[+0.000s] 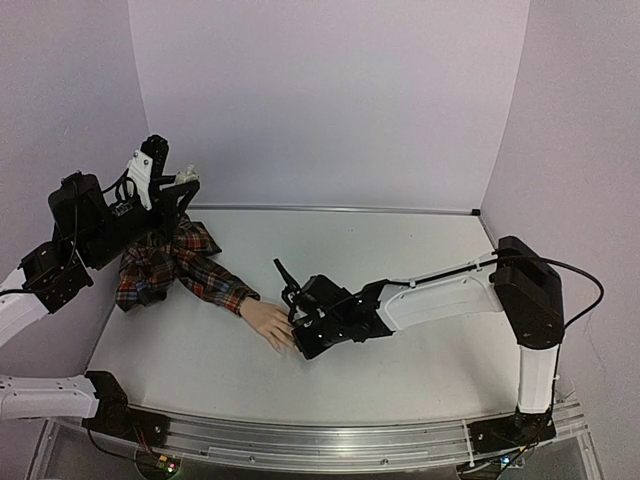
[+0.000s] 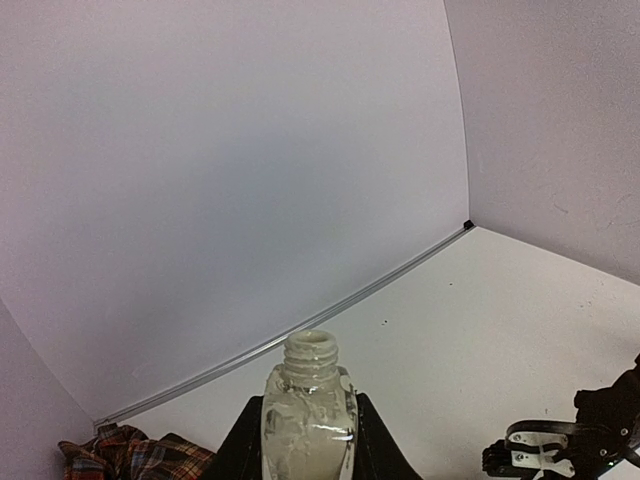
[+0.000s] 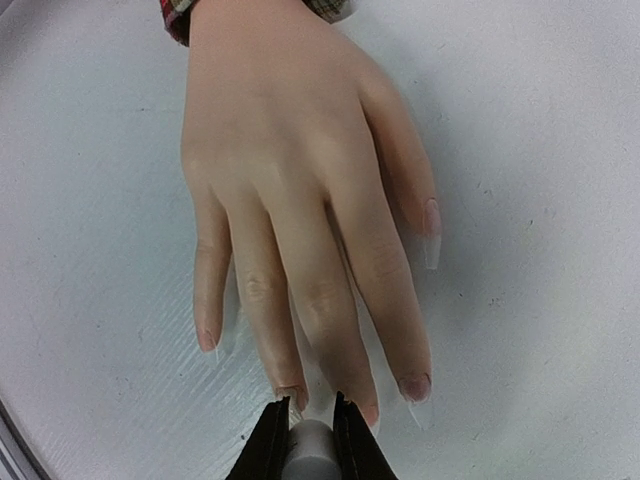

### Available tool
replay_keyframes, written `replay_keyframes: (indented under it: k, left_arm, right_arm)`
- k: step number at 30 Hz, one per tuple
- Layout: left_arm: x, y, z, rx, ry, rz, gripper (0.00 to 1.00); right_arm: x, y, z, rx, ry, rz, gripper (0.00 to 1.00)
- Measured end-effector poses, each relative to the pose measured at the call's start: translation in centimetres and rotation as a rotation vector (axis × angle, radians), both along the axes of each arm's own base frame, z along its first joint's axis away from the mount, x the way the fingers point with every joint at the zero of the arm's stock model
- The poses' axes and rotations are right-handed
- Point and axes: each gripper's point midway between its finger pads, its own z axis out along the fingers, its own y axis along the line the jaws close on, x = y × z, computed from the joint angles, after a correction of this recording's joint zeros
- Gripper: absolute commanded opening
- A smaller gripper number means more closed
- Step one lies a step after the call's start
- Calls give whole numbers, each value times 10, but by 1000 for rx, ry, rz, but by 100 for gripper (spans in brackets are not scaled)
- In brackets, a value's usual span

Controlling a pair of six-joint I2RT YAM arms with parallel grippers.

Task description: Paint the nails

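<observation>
Clamped tight on a small pale cylinder (image 3: pixel 312 452), the right gripper (image 3: pixel 311 425) hovers at the fingertips of the mannequin hand (image 1: pixel 266 322). Its two black fingers (image 3: pixel 270 445) press the cylinder from either side. The cylinder's end sits just beside the tip of the ring finger, though the wrist view does not show whether the two touch.

The peach-coloured hand lies palm down on the white table (image 1: pixel 400 260), left of centre, with its fingers spread slightly and pointing toward the right arm. The nails (image 3: pixel 414 386) are long, clear tips at the finger ends, close in front of the gripper. One on the outer side of the hand stands clear of the others. The pictures do not settle whether any of them carries paint.

A red plaid sleeve (image 1: pixel 175 262) runs back from the wrist toward the far left corner, where it bunches beneath the left arm.

The left gripper (image 1: pixel 178 190) is raised above that corner, well apart from the hand. Its jaws are closed around a small bottle (image 2: pixel 308 415), which stands upright with its threaded neck uncapped and a whitish liquid coating the inside of the glass. Pale lilac walls enclose the table on three sides.
</observation>
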Motion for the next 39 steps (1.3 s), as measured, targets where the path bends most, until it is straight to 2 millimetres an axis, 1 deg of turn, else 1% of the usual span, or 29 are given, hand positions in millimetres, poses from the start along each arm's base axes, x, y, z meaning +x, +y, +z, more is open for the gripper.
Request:
replay_keyframes:
  k: [3, 5, 9, 11, 14, 18, 24, 39]
  left_arm:
    - [0, 0, 0, 0, 0, 0, 0]
    - [0, 0, 0, 0, 0, 0, 0]
    - [0, 0, 0, 0, 0, -1, 0]
    - [0, 0, 0, 0, 0, -1, 0]
    - [0, 0, 0, 0, 0, -1, 0]
    - [0, 0, 0, 0, 0, -1, 0]
    - [0, 0, 0, 1, 1, -1, 0]
    - [0, 0, -2, 4, 5, -1, 0]
  right_arm:
    - [-3, -5, 5, 0, -4, -1, 0]
    - [-5, -6, 14, 13, -11, 0, 0]
    - [-5, -3, 36, 55, -33, 2, 0]
    - [-4, 1, 42, 71, -39, 2, 0]
    - [0, 8, 46, 83, -45, 2, 0]
    - [4, 16, 41, 82, -47, 0, 0]
    - [5, 14, 26, 48, -39, -6, 0]
    - [5, 15, 20, 36, -33, -5, 0]
